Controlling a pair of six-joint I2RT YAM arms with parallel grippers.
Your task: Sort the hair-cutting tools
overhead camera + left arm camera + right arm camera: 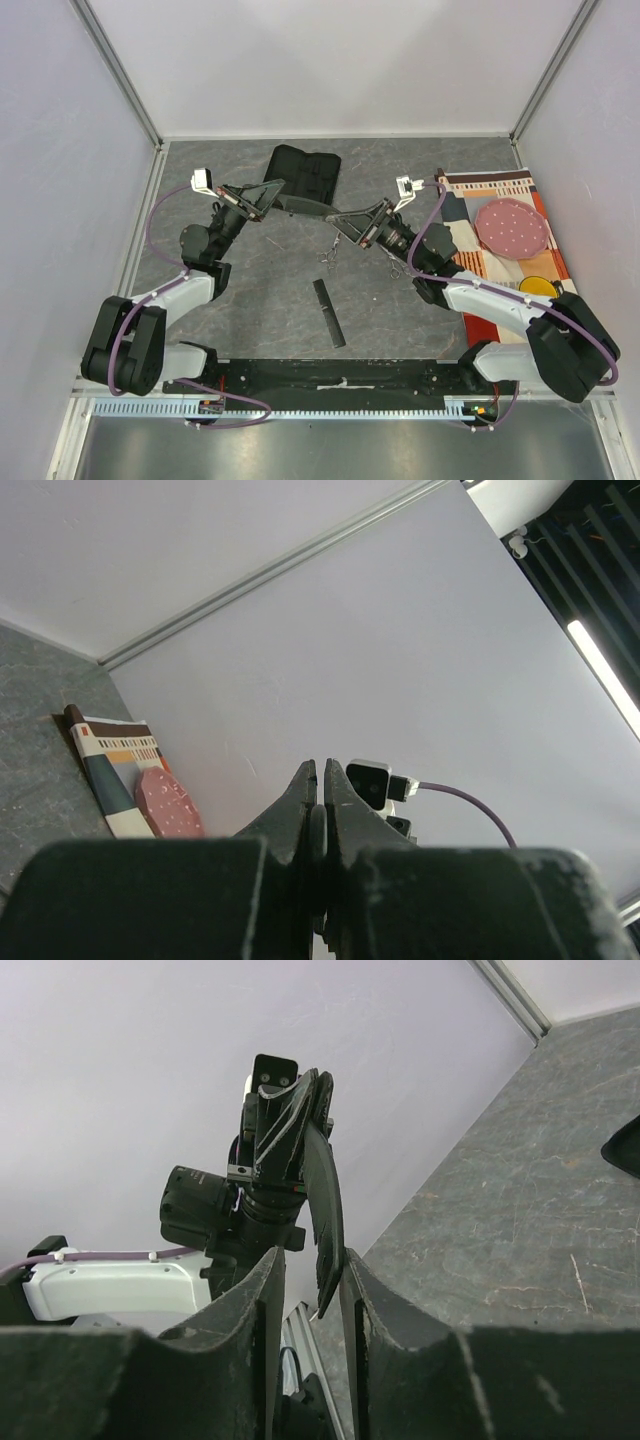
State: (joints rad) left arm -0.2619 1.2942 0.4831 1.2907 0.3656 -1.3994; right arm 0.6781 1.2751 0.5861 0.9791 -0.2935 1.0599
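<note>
My left gripper [277, 192] [321, 765] is shut on the black comb-like tool [312, 208] [325, 1210] and holds it in the air over the middle of the table. The tool's free tip reaches between the fingers of my right gripper [352, 221] [310, 1257]. It touches one finger, and a gap shows at the other. Two slim silver scissors [328, 255] [395, 266] lie on the table below the grippers. A flat black comb [329, 312] lies nearer the front.
A black fabric pouch [303, 172] lies at the back centre. A patterned mat [470, 210] at the right carries a pink dotted plate [511, 228] and a yellow item [540, 288]. White walls enclose the grey table [250, 290].
</note>
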